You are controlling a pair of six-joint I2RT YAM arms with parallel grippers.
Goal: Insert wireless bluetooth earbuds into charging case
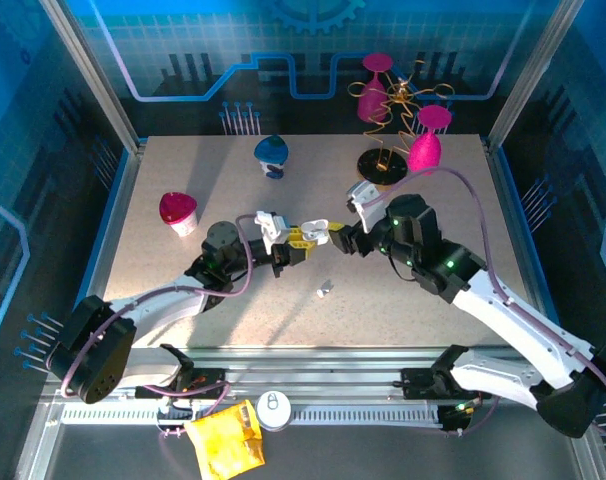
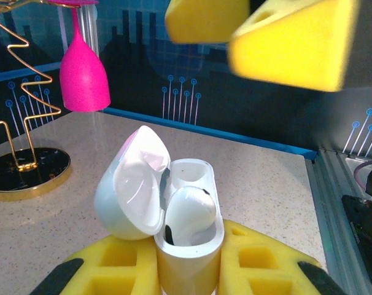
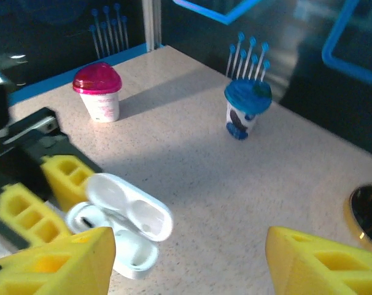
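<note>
Near the middle of the table my left gripper clamps the open charging case, one earbud seated, while my right gripper, parted and empty, should next, I think, fetch the loose earbud nearby.

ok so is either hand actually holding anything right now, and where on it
The left hand grips the charging case by its lower body, pinched from both sides. The right hand is open and holds nothing.

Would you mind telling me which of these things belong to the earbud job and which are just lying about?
Job: charging case, earbud inside it, loose earbud.
Lying about: pink-lidded cup, blue cup, glass stand, yellow bag.
</note>
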